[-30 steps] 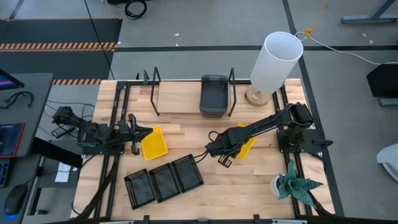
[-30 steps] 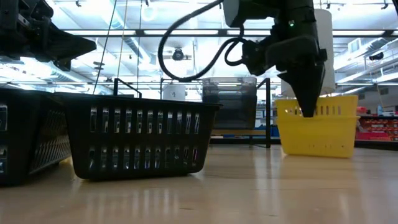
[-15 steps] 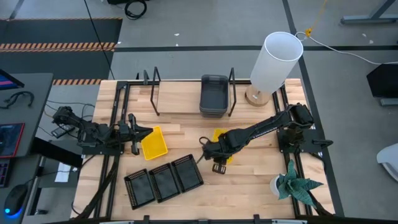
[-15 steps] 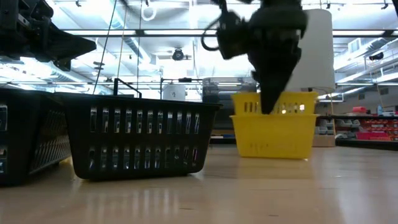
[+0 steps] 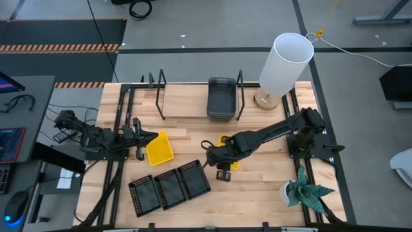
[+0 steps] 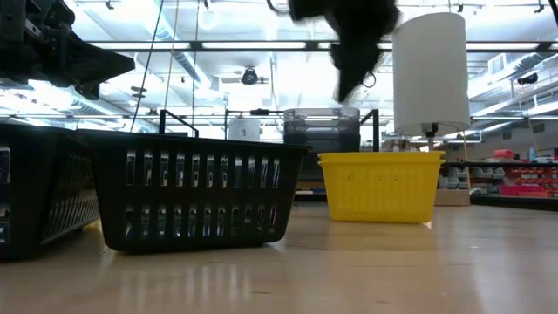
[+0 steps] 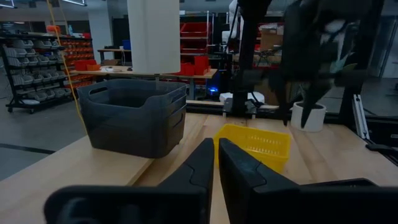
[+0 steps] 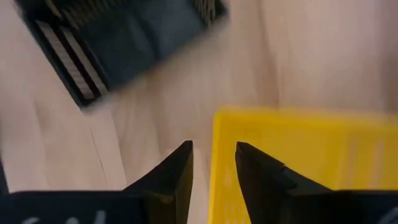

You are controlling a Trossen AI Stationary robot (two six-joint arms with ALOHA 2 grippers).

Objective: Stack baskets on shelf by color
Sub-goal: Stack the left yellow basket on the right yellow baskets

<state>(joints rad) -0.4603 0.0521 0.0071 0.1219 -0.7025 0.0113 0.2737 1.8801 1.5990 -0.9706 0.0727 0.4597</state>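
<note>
Release has just happened: the right gripper (image 5: 214, 156), which carried a yellow basket (image 5: 226, 143) in from the tabletop's right side, now hangs above it with fingers parted and empty. That basket stands mid-tabletop, in front of the shelf (image 5: 187, 108), where the grey baskets (image 5: 221, 98) are stacked. The left gripper (image 5: 143, 137), nearly closed, hovers empty beside another yellow basket (image 5: 159, 147) toward the left edge. Yellows are gathering for stacking.
</note>
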